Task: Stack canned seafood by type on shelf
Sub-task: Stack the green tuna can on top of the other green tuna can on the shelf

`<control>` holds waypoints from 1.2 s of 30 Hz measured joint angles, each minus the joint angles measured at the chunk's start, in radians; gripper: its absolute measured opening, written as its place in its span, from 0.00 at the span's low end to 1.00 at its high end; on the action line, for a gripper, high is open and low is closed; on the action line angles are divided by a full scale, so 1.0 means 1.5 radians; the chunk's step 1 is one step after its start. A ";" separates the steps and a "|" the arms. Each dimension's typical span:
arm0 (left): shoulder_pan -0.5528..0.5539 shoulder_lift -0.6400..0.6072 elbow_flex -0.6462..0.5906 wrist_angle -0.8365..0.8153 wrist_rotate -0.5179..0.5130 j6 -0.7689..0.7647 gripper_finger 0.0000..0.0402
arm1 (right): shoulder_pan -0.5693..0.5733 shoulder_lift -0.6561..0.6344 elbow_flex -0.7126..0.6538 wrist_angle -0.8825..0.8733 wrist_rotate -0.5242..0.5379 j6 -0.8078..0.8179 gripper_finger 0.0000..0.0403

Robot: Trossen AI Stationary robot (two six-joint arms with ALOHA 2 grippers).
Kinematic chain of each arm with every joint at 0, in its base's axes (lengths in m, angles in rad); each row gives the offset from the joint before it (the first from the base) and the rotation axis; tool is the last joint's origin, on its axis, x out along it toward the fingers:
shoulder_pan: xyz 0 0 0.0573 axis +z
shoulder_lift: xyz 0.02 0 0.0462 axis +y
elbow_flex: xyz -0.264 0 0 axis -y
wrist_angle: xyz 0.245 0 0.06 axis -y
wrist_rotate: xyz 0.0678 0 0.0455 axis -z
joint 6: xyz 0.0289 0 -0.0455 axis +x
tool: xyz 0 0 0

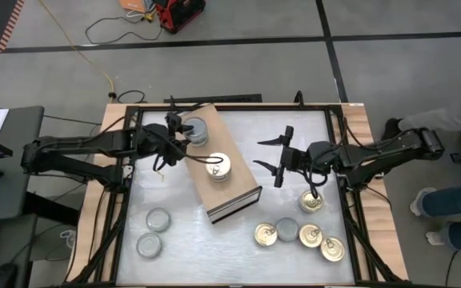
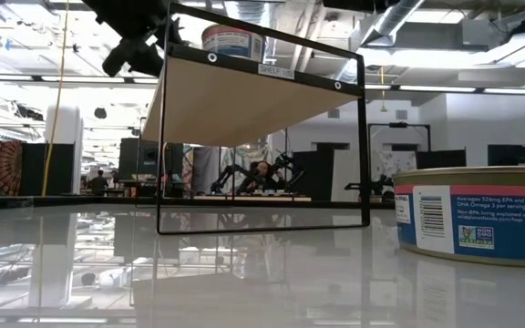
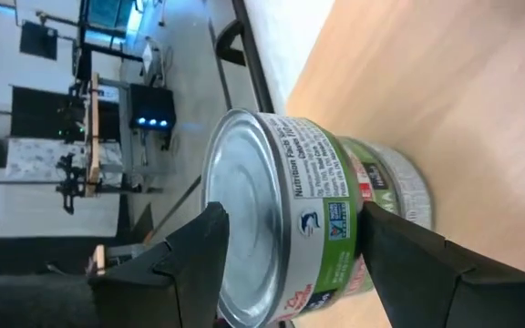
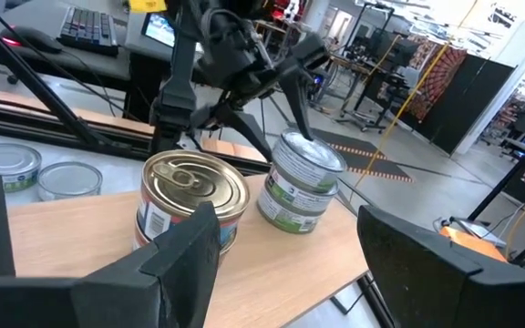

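**Left gripper at the silver stack on the shelf**

The silver-topped tins (image 1: 196,130) sit stacked two high near the far end of the shelf (image 1: 238,186), close to its edge. The left gripper (image 1: 184,128) straddles the top tin, fingers (image 3: 199,264) on either side; whether they actually press on it I cannot tell. A gold-topped stack (image 1: 218,168) stands mid-board, apart from the silver one.

The right gripper (image 1: 277,155) hovers beside the shelf's long edge, fingers spread wide and holding nothing. Four gold tins (image 1: 310,238) (with one silver among them) cluster near the table's near right corner; two silver tins (image 1: 154,231) lie near left, leaving bare table between.
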 joint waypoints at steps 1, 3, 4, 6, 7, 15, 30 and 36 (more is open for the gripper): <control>0.000 0.003 0.000 0.000 -0.001 0.005 0.58 | 0.001 0.000 0.000 0.000 0.000 0.000 0.72; 0.003 0.004 0.001 -0.001 -0.003 0.004 0.58 | 0.004 0.000 0.000 -0.001 0.000 0.000 0.72; 0.003 0.004 0.004 -0.006 0.000 -0.003 0.58 | 0.004 0.000 0.000 -0.002 0.000 0.000 0.72; -0.003 0.003 0.015 -0.019 -0.001 -0.012 0.58 | 0.004 0.000 0.000 -0.002 -0.001 0.000 0.72; -0.004 0.003 0.019 -0.024 -0.006 -0.017 0.58 | 0.004 0.000 0.000 -0.003 0.000 0.000 0.72; -0.074 0.002 0.107 -0.163 0.059 -0.236 0.58 | -0.002 0.000 -0.019 -0.009 -0.001 0.027 0.72; -0.462 0.097 0.134 -0.449 0.143 -0.879 0.56 | -0.025 -0.008 -0.024 -0.039 0.034 0.047 0.72; -0.543 0.166 0.134 -0.513 0.211 -1.107 0.56 | -0.022 -0.008 -0.024 -0.006 0.034 0.029 0.72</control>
